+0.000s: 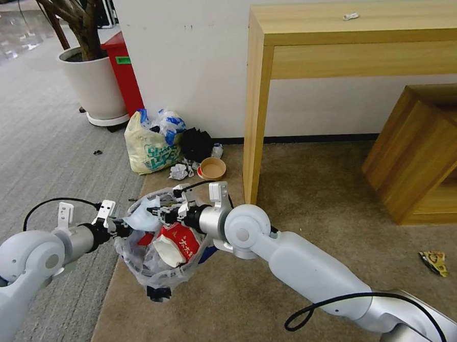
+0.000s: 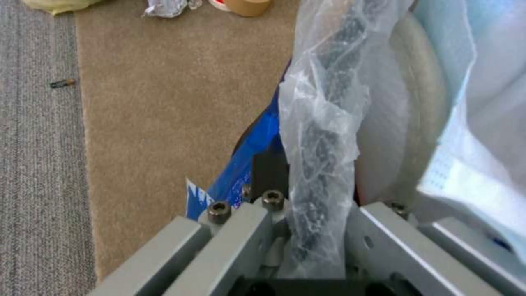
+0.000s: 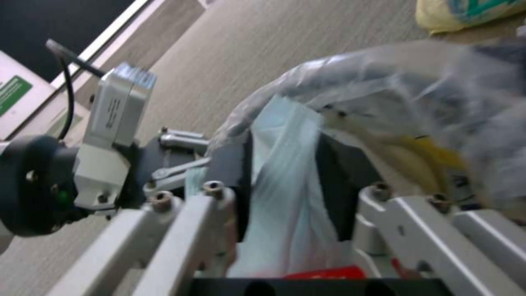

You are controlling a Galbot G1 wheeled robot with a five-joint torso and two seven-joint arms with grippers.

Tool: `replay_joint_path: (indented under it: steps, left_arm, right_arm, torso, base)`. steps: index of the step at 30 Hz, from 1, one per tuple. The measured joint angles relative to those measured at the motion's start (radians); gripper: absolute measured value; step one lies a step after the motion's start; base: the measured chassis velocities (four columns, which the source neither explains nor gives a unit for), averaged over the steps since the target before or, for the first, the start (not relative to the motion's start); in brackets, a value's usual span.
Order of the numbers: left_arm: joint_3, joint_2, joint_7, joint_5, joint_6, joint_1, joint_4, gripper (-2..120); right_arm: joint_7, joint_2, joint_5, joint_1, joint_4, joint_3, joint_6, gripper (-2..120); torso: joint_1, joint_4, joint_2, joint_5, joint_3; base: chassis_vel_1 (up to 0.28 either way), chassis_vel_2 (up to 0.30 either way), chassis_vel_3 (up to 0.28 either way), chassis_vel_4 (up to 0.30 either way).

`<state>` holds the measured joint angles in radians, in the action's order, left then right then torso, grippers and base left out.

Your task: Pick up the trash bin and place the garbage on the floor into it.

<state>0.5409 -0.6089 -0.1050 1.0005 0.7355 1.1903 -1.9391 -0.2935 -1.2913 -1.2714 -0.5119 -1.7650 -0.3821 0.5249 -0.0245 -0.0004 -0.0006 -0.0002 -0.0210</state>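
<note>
- Clear crinkly plastic lines the trash bin (image 1: 159, 256), a small round black bin held off the floor between the two arms, over the edge of the tan carpet (image 1: 314, 248).
- Left gripper (image 1: 120, 228) is clamped on the bin's rim from the robot's left; in the left wrist view its fingers (image 2: 241, 230) pinch the bagged rim (image 2: 320, 164) between them.
- Right gripper (image 1: 161, 211) reaches over the bin's top, its fingers (image 3: 337, 172) opening around a pale blue-white sheet (image 3: 287, 185) that hangs into the bin.
- Inside the bin sit a red carton (image 1: 183, 239) and a white crumpled piece (image 1: 166, 248).
- Farther off, near the wall, lie crumpled tissues (image 1: 178, 171) and a brown cup (image 1: 212, 168), beside a black crumpled thing (image 1: 195, 143) and a yellowish green-printed shopping bag (image 1: 148, 144).
- To the right, well apart, a yellow wrapper (image 1: 434, 261) lies on the carpet.
- On the wooden surface (image 1: 364, 23) above rests a small white scrap (image 1: 350, 16).
</note>
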Motion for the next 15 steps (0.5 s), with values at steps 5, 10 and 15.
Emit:
replay_joint_path:
  steps: [5, 10, 15]
  left_arm:
    - [0.019, -0.001, -0.001, -0.002, 0.000, 0.018, -0.003, 0]
    - [0.030, -0.005, -0.002, -0.007, 0.000, 0.028, 0.005, 0]
    - [0.048, -0.009, -0.006, -0.015, 0.000, 0.046, 0.009, 0]
  right_arm:
    - [-0.014, 0.004, 0.002, 0.009, -0.016, 0.010, 0.000, 53]
    - [-0.025, 0.002, -0.001, 0.014, -0.038, 0.020, -0.003, 70]
    - [-0.026, 0.006, -0.005, 0.016, -0.062, 0.038, -0.008, 89]
  torso:
    - [0.000, 0.0001, 0.000, 0.0001, 0.000]
    - [0.000, 0.0000, 0.000, 0.0000, 0.000]
    - [0.000, 0.0001, 0.000, 0.0000, 0.000]
  base:
    - [0.000, 0.000, 0.000, 0.000]
    - [0.000, 0.000, 0.000, 0.000]
    - [0.000, 0.000, 0.000, 0.000]
